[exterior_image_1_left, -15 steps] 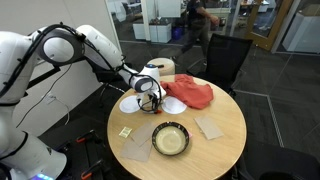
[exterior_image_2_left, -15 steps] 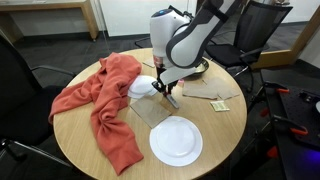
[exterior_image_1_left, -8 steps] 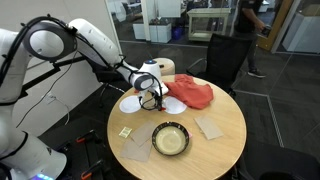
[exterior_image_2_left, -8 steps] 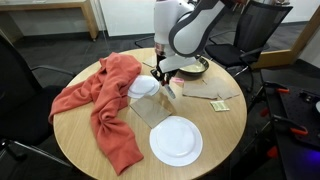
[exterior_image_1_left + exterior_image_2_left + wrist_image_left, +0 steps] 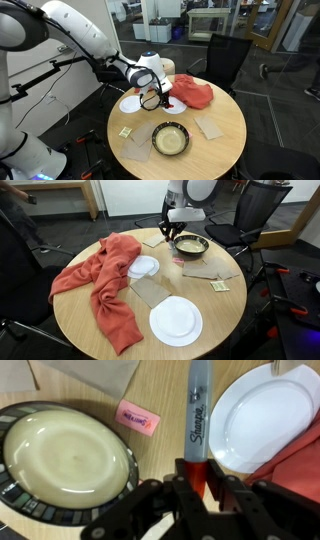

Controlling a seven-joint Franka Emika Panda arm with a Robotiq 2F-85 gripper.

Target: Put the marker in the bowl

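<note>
The carry step is in hand: the marker point(image 5: 196, 420) is pinched by the jaws, clear of the worktop point(image 5: 165, 390) and just beside the bowl point(image 5: 65, 460), so a shift over the bowl is required before release.

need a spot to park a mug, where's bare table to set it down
Bare wood lies beside the large plate toward the table edge, and between bowl, napkin and cloth. Crowded around the end effector holding the marker.

Round wooden table point(image 5: 233, 112); black chair point(image 5: 228, 58); dark carpet point(image 5: 282, 132); glass partitions point(image 5: 300, 25), probably office.
</note>
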